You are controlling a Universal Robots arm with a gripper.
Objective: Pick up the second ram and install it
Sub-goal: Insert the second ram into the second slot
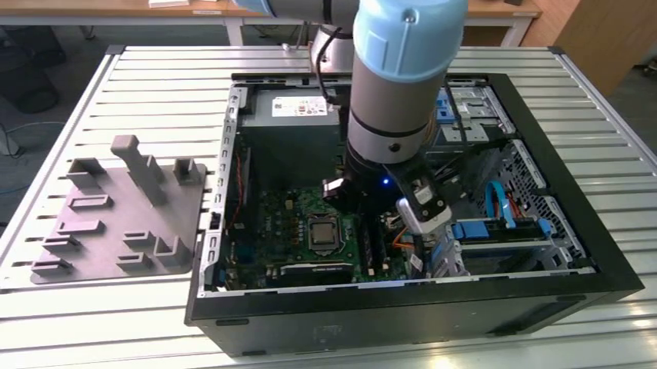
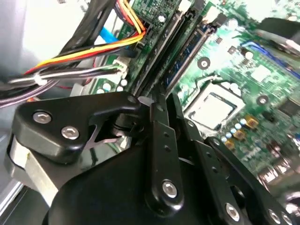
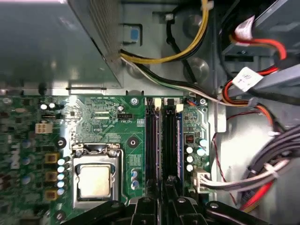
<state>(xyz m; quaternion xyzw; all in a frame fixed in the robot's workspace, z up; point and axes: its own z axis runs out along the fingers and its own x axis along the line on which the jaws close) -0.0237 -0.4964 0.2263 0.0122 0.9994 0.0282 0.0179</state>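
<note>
Pincer point(image 3: 166, 199) sits low inside the open computer case point(image 1: 605, 261), right over the memory slots point(image 3: 154, 140) of the motherboard point(image 3: 98, 122). In both wrist views its black fingers point(image 2: 161, 136) meet at the near end of the slots, drawn close together. They stand at the end of a dark stick seated in the slot bank, but whether they pinch it or only rest against it cannot be told.

Second ram point(image 3: 169, 145): dark narrow board standing in the slot bank just beside the processor socket point(image 3: 95, 180), on the side away from the socket. A second dark strip point(image 3: 151, 140) runs parallel, nearer the socket. Which of the two is the twin cannot be settled from these views.

Processor socket: silver lid, metal frame, just beside the slots in both wrist views. Bundled cables point(image 3: 253, 176), red, white and black, run past the slots on the side away from the socket. Yellow and black wires point(image 3: 187, 49) lead to the grey power supply box point(image 3: 56, 42) beyond the far end of the slots.

Exterior view: arm point(image 1: 395, 84), blue and silver, reaches down into the case. Case lies on a slatted desk point(image 1: 154, 84). Grey fixture plate point(image 1: 113, 215) with upright posts lies on the desk near the case, at the exterior view's left.
</note>
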